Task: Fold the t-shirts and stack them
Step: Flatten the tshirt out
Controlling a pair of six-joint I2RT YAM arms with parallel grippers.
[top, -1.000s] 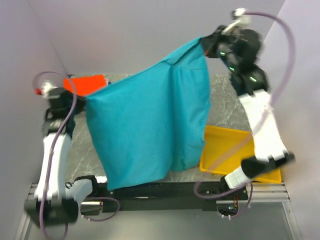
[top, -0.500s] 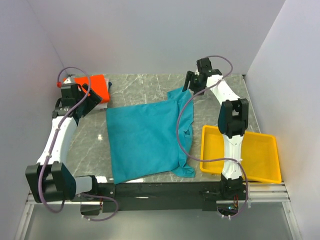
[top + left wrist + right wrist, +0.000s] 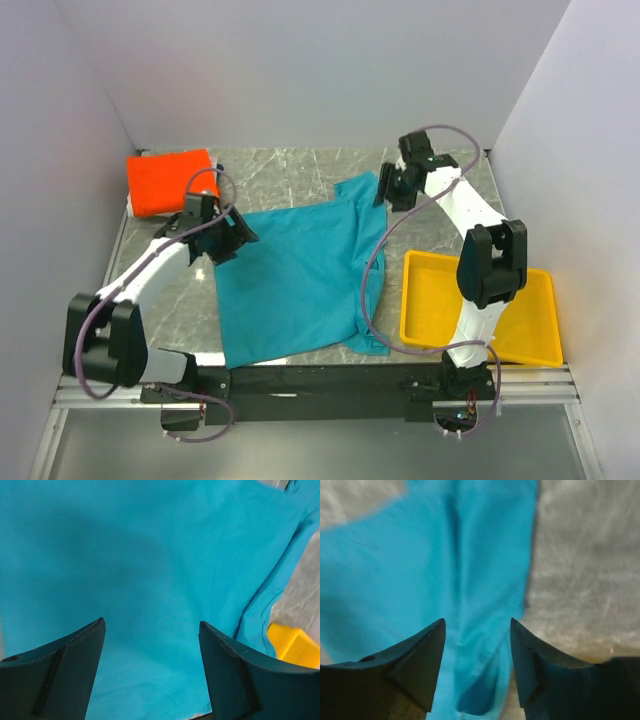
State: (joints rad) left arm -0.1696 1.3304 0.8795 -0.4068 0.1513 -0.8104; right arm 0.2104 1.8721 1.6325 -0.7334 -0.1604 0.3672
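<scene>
Orange tee (image 3: 170, 183) is seen folded at 10 o'clock, teal tee (image 3: 295, 285) spread unfolded, unstacked; L gripper (image 3: 150, 625) & R gripper (image 3: 477, 622) are held wide, empty.

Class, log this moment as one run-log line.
teal t-shirt: spread on table | orange t-shirt: folded, far left | left jaws: open | right jaws: open

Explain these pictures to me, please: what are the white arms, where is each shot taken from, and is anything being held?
Two white robot arms are bolted at the near edge of the table. The wide picture looks down from above and behind them. The two close-ups come from wrist cameras and show each tool's dark fingers. On the table lie a spread teal t-shirt, a folded orange-red t-shirt at the far left, and a yellow tray on the right. The left tool and right tool hang open over the teal shirt, holding nothing.
</scene>
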